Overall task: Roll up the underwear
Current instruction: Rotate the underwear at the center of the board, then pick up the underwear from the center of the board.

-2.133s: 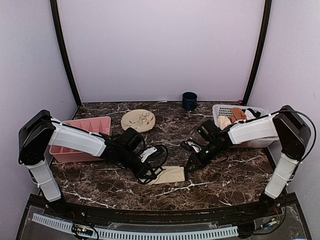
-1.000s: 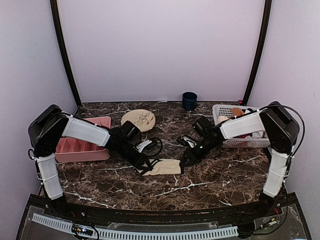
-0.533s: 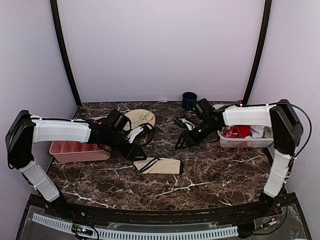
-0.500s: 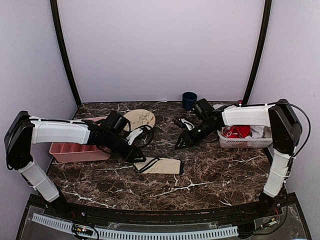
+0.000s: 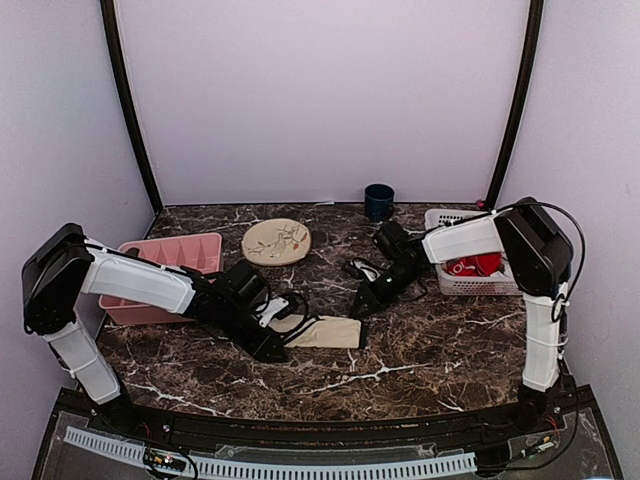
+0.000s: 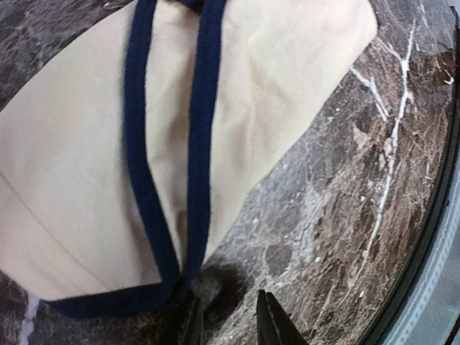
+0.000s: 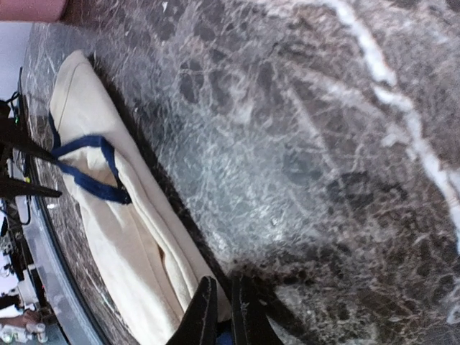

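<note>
Underwear lies folded in a long strip on the table, running left to right. Left gripper is closest, right at its left end, fingers a little apart. Right gripper is near the other end, fingers almost together; I cannot tell if they pinch cloth

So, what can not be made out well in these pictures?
- Left wrist view: the underwear is cut off by the top and left edges.
- Right wrist view: the bottom edge cuts off the right hand; its grip is unclear.
- Top view: the left hand is too small and dark.
</note>
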### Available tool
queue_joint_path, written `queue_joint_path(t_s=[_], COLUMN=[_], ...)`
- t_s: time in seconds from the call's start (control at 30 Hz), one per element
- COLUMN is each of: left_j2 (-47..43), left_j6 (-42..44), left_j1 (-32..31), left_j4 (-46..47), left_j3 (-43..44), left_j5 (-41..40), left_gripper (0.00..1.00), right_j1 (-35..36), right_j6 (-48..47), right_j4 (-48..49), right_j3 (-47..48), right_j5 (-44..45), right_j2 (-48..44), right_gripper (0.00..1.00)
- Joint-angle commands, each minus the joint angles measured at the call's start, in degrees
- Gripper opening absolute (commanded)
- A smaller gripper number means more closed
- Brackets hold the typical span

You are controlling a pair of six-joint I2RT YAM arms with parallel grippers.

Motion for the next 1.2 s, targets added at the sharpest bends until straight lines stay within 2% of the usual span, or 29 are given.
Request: queue_joint_path(t_s=[0.0,0.23,0.4,0.53,0.67,0.77,0.87,0.93,1.17], left_j2=[3.26,11.63,13.11,6.18,-3.97,-10.6,-16.13,-17.55,-12.09], left_j6=[2.35,9.19,11.05,10.61,10.64,13.53,15.91,17.55,21.73], left_j1=[1.9,3.56,3.61,3.61,3.35,0.21,-3.84,-6.48,-12.76], left_j4=[-0.11,0.36,0.11,4.0,8.96,12.49,17.68,20.01,22.96], left_j3=[3.95,15.14,19.02,13.4,4.71,-2.25,-7.9,-9.69,-7.92], left_j5=[-2.71,-1.75,0.76,3.04,4.76,3.53,-0.17,-2.59,-7.9], left_gripper=[0.28,0.27,0.3,0.37,0.42,0.47,0.57,0.65,0.66], right_j1=[0.61,4.64,11.18,12.52,11.06,9.8,9.69,9.93,12.52], right_j6=[-0.45,7.27,14.29,16.05,12.7,12.78,14.24,15.55,15.44], right_j4=[1.38,12.49,20.28,21.73,14.8,14.29,16.24,18.07,20.58], right_j3=[-6.02,-22.5,-27.82,-27.93,-26.7,-25.84,-21.86,-19.19,-14.0], right_j5=[-0.57,-3.28,-4.99,-4.83,-1.81,-2.74,-5.47,-8.19,-13.5], right_j2=[-2.16,-9.79,-12.86,-15.73,-19.83,-23.2,-22.59,-20.37,-10.14], right_gripper=[0.08,0.07,0.07,0.09,0.12,0.2,0.24,0.24,0.2])
